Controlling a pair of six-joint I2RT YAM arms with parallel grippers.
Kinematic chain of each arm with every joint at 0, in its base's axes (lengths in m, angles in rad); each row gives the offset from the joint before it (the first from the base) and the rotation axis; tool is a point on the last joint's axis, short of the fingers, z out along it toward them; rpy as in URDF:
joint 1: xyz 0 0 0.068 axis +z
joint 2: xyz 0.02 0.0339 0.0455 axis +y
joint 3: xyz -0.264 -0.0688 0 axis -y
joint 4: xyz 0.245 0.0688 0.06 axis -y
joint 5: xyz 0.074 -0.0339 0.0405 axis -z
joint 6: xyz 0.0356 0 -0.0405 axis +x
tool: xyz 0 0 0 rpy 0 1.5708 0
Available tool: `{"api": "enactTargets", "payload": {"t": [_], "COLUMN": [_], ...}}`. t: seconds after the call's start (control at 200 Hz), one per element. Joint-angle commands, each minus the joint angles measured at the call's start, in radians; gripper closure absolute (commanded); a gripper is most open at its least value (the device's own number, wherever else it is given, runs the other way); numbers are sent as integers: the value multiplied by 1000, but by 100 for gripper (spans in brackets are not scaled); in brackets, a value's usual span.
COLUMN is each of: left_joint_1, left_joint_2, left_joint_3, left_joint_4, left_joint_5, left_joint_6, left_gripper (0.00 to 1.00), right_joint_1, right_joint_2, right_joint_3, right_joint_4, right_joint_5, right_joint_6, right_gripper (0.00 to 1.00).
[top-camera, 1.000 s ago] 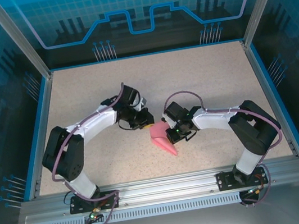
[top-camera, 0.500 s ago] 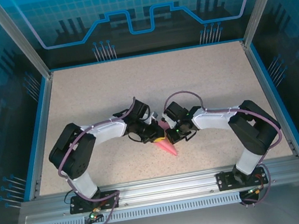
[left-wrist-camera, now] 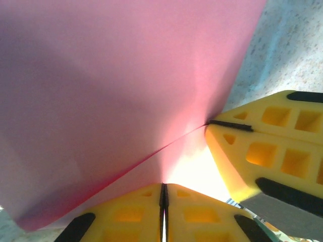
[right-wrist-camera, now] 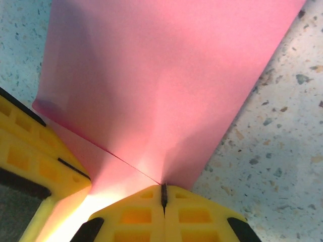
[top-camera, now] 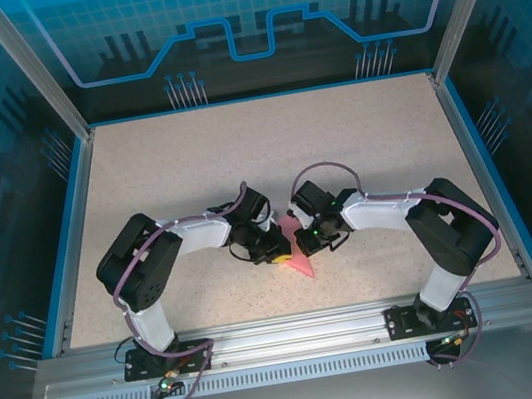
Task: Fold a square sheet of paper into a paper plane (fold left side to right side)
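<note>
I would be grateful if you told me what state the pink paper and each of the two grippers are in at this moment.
left gripper: slightly open, its fingers pressing on an edge of the pink paper.
right gripper: shut, pinching the same paper close beside the left gripper.
pink paper: partly folded, one layer overlapping another, tapering to a point, held by the right gripper.

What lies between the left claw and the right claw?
The pink square sheet of paper; the top view shows it. In the wrist views the right claw pinches it and the left claw presses on it.
</note>
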Motion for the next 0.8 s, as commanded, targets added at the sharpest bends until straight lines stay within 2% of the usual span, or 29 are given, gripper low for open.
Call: {"api": "enactTargets", "payload": {"t": [0.0, 0.295, 0.525, 0.655, 0.795], "left_joint_1": [-5, -5, -5, -5, -7], "left_joint_2": [27, 55, 58, 60, 61], "left_joint_3": [-23, -42, -72, -71, -65], "left_joint_4": [-11, -53, -52, -51, -58], "left_joint_5": [-34, -86, -100, -101, -105], "left_joint_6": [11, 27, 26, 27, 30], "left_gripper": [89, 90, 90, 91, 91], "right_joint_1": [-9, -19, -57, -65, -63], "right_joint_2": [38, -8, -135, -199, -229], "right_joint_3": [-6, 29, 50, 28, -50], "right_joint_4": [-91, -97, -115, -152, -119], "right_joint_5": [-6, -27, -61, -147, -344], "right_joint_6": [-7, 0, 20, 16, 61], "right_gripper": [100, 100, 74, 71, 74]}}
